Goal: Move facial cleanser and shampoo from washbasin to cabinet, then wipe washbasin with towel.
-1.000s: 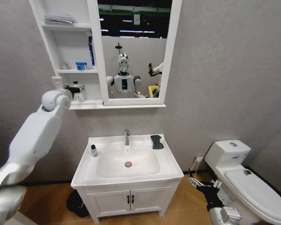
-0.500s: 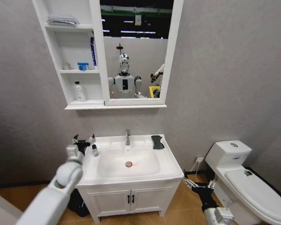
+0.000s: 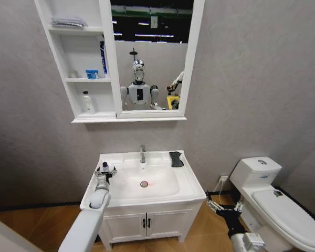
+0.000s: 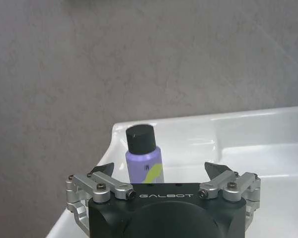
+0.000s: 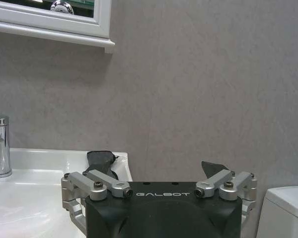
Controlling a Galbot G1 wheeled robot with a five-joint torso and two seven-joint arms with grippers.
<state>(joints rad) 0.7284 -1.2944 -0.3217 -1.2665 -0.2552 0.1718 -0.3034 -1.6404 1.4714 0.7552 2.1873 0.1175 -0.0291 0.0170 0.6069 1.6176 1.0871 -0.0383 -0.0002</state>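
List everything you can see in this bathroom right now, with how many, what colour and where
washbasin: one, white, on the vanity under the mirror
tap: one, chrome, back rim of the washbasin
purple bottle: one, black cap, washbasin's left rim
towel: one, black, back right corner of the washbasin
cabinet: one, white, on the wall, three open shelves
white bottle: one, bottom shelf
blue tube: one, upright on the middle shelf
blue box: one, middle shelf
mirror: one, white frame, right part of the cabinet
vanity: one, white, two doors
toilet: one, white, right of the vanity
left pincer: open, either side of the purple bottle
right pincer: open, low between vanity and toilet
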